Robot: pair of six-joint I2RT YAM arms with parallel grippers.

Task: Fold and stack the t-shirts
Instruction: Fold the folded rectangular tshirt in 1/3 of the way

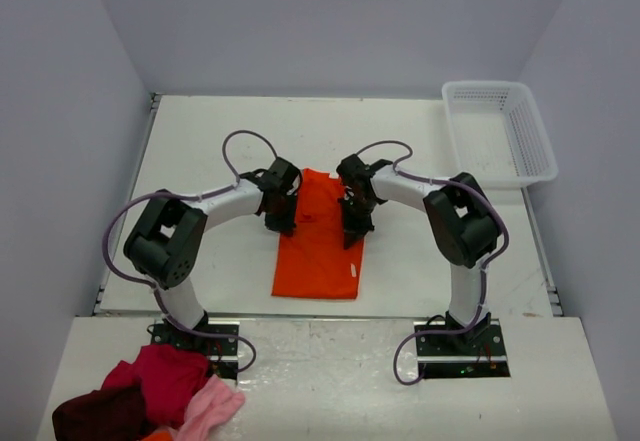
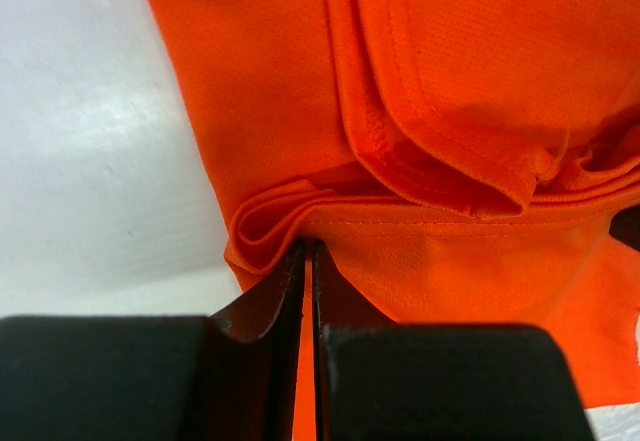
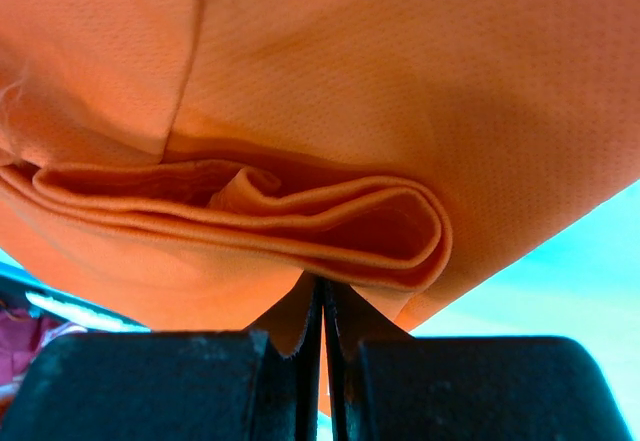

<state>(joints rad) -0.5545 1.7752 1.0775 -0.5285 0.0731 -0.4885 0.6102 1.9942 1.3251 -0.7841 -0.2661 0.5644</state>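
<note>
Both claws, left claw (image 2: 308,253) and right claw (image 3: 320,286), pinch the bunched edge of the shirt (image 1: 318,256), which lies between and below them. I judge a fold is underway; the next move needs both travelling evenly together.

One orange t-shirt (image 1: 318,256) is on the worktop (image 1: 200,141). One white basket (image 1: 500,131) is at the far right. Two grippers: the left gripper (image 1: 283,226) and the right gripper (image 1: 352,236). Near left is one heap of clothes (image 1: 150,396) (red, maroon, pink; the pieces cannot be counted).

White table (image 1: 200,141): folded orange t-shirt (image 1: 318,261) at centre, white mesh basket (image 1: 541,133) far right, red-and-pink clothes pile (image 1: 150,396) near left.
</note>
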